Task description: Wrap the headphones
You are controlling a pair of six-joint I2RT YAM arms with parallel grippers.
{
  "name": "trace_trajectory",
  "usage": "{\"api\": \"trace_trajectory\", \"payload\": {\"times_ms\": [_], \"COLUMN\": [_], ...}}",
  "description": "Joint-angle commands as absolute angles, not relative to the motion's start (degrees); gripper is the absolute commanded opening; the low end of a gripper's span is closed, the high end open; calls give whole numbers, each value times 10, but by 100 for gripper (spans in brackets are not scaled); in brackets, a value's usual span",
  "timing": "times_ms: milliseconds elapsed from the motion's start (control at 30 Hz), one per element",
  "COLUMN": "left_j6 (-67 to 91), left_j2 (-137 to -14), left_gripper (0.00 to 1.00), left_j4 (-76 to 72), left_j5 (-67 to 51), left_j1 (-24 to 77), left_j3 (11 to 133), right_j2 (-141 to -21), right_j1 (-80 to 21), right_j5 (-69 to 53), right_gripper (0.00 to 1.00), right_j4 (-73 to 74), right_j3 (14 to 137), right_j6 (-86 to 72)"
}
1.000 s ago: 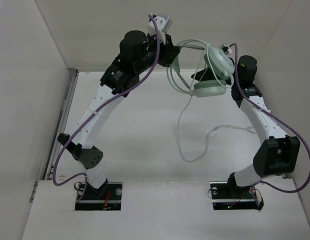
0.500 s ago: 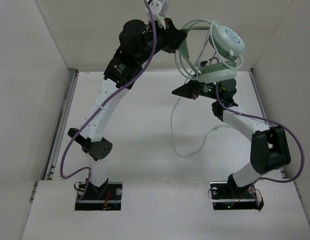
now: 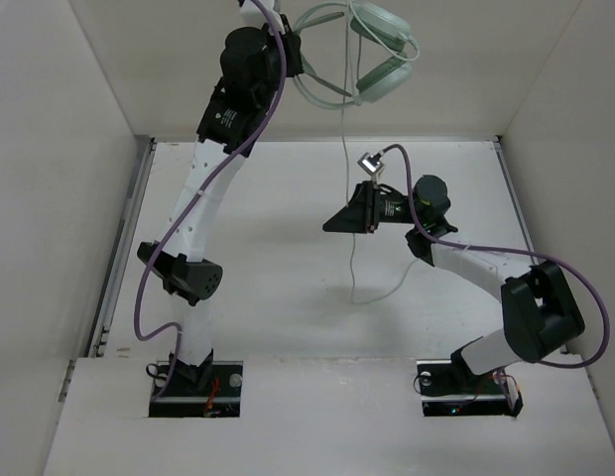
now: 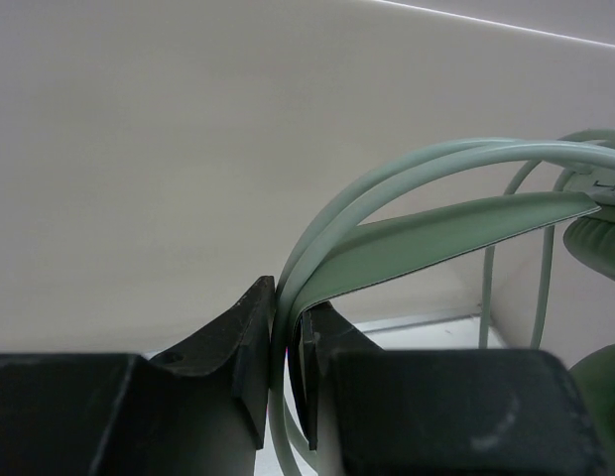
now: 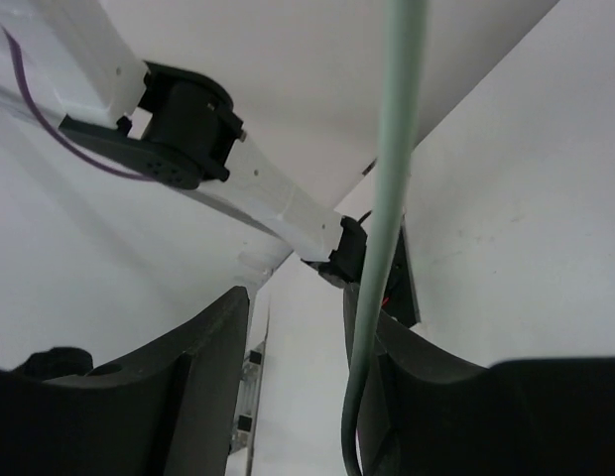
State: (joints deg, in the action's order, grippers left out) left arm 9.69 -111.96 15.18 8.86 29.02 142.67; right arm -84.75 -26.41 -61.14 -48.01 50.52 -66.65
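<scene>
Matte off-white walls (image 3: pixel 69 79) box in a smooth pale bench (image 3: pixel 268 288). High above it the left pincer (image 4: pixel 286 342), two dark curved fingers, is clamped almost together on the headphones (image 3: pixel 382 67). Between its tips sit two thin rounded mint-green rods of the headband and the flat, faintly glossy strap beneath them, all arching away to the right. In the top view the headphones hang in the air in front of the back wall, clear of the bench, with rounded whitish-green ear cups. Their thin pale cable (image 3: pixel 347 178) drops straight down, passes the right pincer (image 5: pixel 296 297) and ends in a loose loop lying on the bench. The right pincer is held low and level with its black fingers wide apart and nothing gripped. The cable, a smooth round cord, runs through the gap close along the inner face of one finger, though I cannot tell whether it touches, and well apart from the other. Beyond stands the white left arm (image 5: pixel 278 203) with its black joint and a thicker purple cable (image 5: pixel 50 109).
</scene>
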Motion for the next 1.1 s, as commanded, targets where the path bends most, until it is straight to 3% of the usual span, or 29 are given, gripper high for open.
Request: {"api": "trace_trajectory", "payload": {"times_ms": [0, 167, 267, 433, 567, 633, 667, 833, 933, 1067], "left_j6": [75, 16, -25, -78, -115, -141, -142, -149, -149, -143], "left_j2": [-1101, -1108, -1109, -1114, -1114, -1098, -1098, -1066, -1049, -1035], "left_gripper": [2, 2, 2, 2, 2, 2, 2, 2, 2, 2], "left_j4": [46, 16, -10, -42, -64, -75, -75, -61, -48, -7], "left_j5": [170, 238, 262, 275, 284, 279, 279, 260, 252, 224], "left_j1": [282, 262, 256, 253, 261, 277, 277, 305, 329, 357], "left_j3": [1466, 1455, 1429, 1390, 1342, 1275, 1274, 1168, 1115, 1066], "right_j2": [-817, -785, -767, -752, -752, -765, -765, -794, -803, -796], "right_j1": [-282, -291, -291, -287, -273, -233, -232, -182, -185, -210], "right_j5": [-653, -677, -693, -729, -737, -726, -726, -635, -511, -356], "right_gripper": [48, 45, 37, 10, 6, 4, 4, 4, 3, 1], "right_j4": [-504, -448, -396, -312, -188, -9, -8, 261, 378, 389], "right_j3": [498, 482, 486, 530, 603, 708, 708, 877, 945, 983], "right_j6": [-645, -600, -564, -512, -448, -330, -330, -97, 55, 154]}}
